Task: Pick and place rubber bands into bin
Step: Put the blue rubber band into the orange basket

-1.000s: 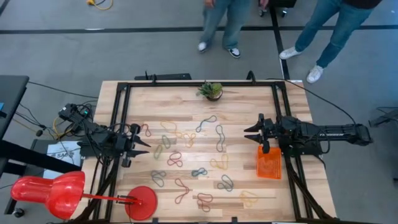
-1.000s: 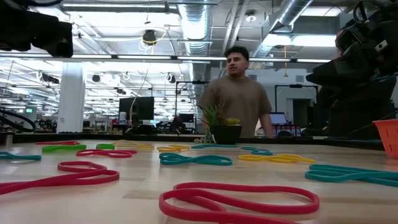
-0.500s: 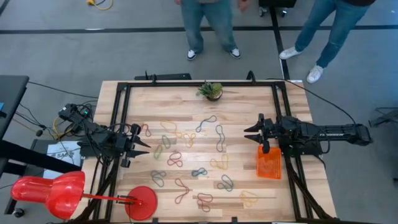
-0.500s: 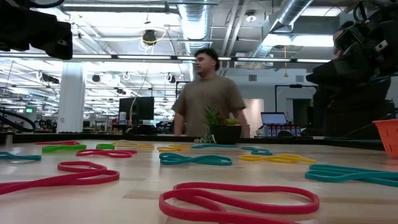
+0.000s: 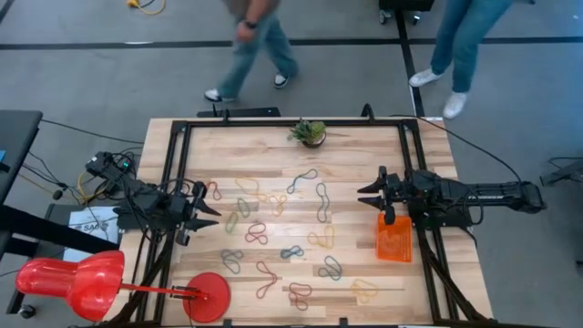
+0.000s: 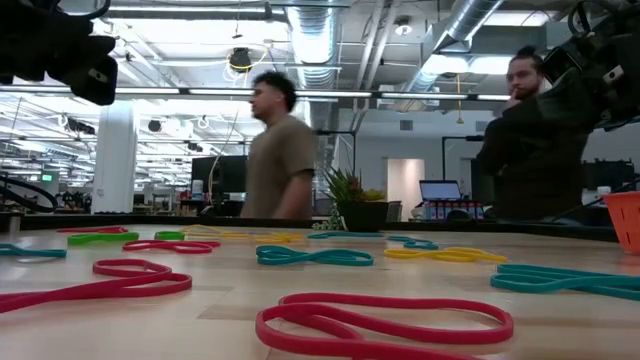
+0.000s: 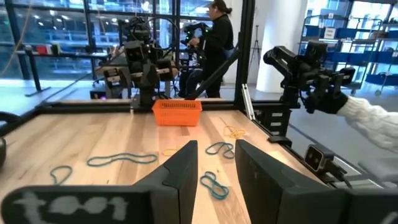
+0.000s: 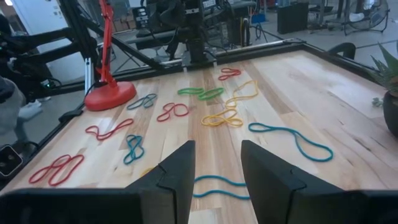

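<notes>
low view: bin (image 6: 626,220) cut off by the right edge | foremost red rubber band (image 6: 385,325) clipped at the bottom | high view: two people sliced by the top edge, walker (image 5: 250,46) blurred

Bright, even ceiling light; soft shadows; walker motion-blurred

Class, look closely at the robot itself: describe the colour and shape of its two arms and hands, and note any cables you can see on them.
Both arms are dark, nearly black, built from jointed segments. The left hand and right hand each end in two dark, flat, wedge-shaped fingers, matt, with a gap between and pale marks on the left hand's left one. A bundle of black cables gathers at the left arm's base; another black cable trails off the table beyond the right arm.
</notes>
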